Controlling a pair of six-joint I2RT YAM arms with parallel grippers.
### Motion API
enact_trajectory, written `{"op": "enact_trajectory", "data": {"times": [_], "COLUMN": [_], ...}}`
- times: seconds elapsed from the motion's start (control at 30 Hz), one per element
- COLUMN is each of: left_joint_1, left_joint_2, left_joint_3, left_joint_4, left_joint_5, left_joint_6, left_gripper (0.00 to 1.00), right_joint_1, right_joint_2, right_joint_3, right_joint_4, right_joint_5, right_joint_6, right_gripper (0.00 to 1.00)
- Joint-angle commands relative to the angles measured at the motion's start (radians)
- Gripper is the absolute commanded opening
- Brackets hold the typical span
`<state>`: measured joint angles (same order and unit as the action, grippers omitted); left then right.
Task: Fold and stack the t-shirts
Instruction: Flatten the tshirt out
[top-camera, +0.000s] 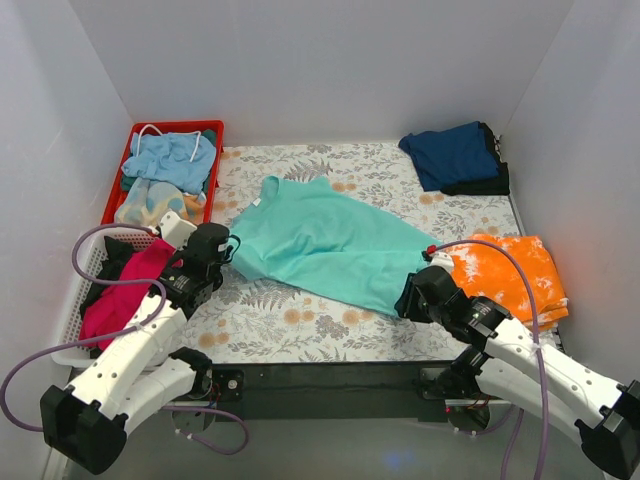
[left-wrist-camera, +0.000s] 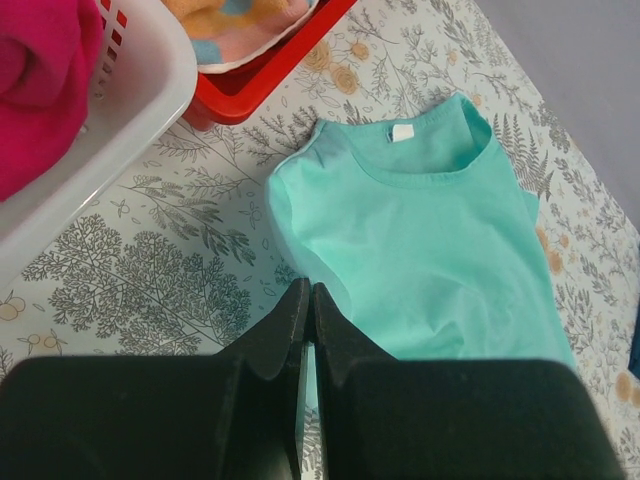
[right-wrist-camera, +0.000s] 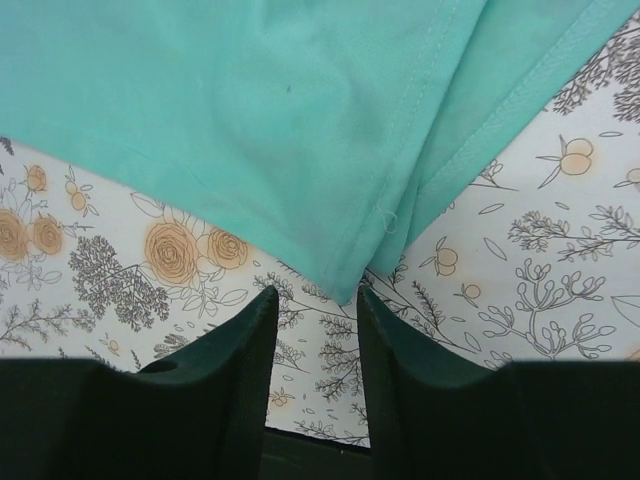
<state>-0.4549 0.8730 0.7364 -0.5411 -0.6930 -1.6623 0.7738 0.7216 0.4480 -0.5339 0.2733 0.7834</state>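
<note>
R end effector (right-wrist-camera: 317, 297) at teal tee (right-wrist-camera: 250, 120) hem

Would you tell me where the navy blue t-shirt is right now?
In the top view, the navy blue t-shirt lies at the far right corner of the table, beyond the orange-and-white t-shirt.

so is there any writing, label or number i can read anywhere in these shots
No readable text in any view.
White neck tag in the collar of the teal t-shirt: too small to read, and looks blank.
Table cover: a flower and leaf print only, no words.
Red basket and white basket: no labels showing.
</note>
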Motion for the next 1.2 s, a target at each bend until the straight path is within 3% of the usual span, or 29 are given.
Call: {"op": "enact_trajectory", "data": {"times": [0.0,0.2,0.5,1.17], "left_joint_1": [-0.002,-0.001,-0.002,-0.001], "left_joint_2": [-0.012,-0.002,0.004,-0.005], "left_joint_3": [-0.009,-0.009,-0.014,-0.019], "left_joint_4": [-0.022,-0.023,-0.022,-0.02], "left_joint_5": [-0.027,-0.016,-0.008,0.006], "left_joint_6": [-0.025,-0.013,-0.011,0.003], "left_gripper": [0.0,0.0,0.0,0.0], "right_joint_1": [0.007,0.012,0.022,0.022], "right_joint_2": [-0.024,0.03,-0.027,0.03], "right_joint_3": [0.058,0.025,-0.04,-0.101], "right_joint_4": [-0.067,-0.031,-0.02,0.181], "right_joint_5": [0.086,0.038,0.02,0.03], "right_joint_6": [0.033,0.059,0.108,0.077], "right_gripper": [0.45,0.44,0.41,0.39]}}
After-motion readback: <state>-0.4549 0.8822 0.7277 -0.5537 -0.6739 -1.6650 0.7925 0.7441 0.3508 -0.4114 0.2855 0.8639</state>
